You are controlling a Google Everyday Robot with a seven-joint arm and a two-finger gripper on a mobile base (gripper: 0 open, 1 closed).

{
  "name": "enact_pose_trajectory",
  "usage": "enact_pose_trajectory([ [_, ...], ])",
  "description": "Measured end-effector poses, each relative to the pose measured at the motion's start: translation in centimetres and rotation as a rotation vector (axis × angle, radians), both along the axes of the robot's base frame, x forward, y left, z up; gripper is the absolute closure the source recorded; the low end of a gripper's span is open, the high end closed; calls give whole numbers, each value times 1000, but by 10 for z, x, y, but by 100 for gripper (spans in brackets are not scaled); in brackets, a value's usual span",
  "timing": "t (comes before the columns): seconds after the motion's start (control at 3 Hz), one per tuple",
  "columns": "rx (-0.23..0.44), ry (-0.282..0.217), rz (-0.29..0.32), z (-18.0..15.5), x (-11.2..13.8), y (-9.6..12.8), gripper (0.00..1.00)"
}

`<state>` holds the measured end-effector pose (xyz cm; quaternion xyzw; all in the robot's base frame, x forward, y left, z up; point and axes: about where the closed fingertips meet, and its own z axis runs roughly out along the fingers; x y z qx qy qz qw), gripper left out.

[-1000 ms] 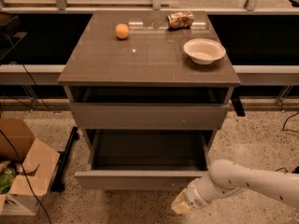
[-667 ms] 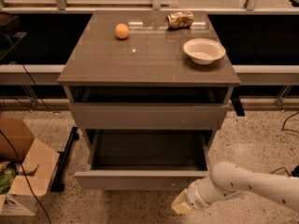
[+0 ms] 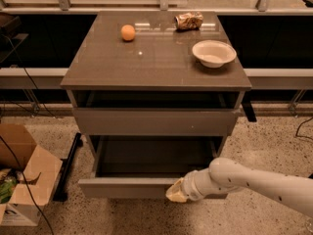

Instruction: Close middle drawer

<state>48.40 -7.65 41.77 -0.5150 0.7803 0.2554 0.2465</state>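
Middle drawer (image 3: 146, 158) was hanging way out, so my gripper (image 3: 177, 191) sat right at the right part of its front panel, lined up to shove it in I reckon, couldn't tell if my jaws were clenched or loose, orange (image 3: 128, 32) and bowl (image 3: 213, 53) up on the tabletop (image 3: 156, 65).

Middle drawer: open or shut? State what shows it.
Open. The middle drawer is pulled out from the cabinet, its tray floor visible; the hand is at the right part of its front panel.
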Motion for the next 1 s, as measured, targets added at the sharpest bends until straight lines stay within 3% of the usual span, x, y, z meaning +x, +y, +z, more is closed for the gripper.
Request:
enact_pose_trajectory([
  [0.33, 12, -22, -4, 2, 11, 3, 100],
  [0.67, 35, -53, -23, 2, 36, 7, 85],
  [1.0, 47, -75, -51, 2, 63, 9, 62],
])
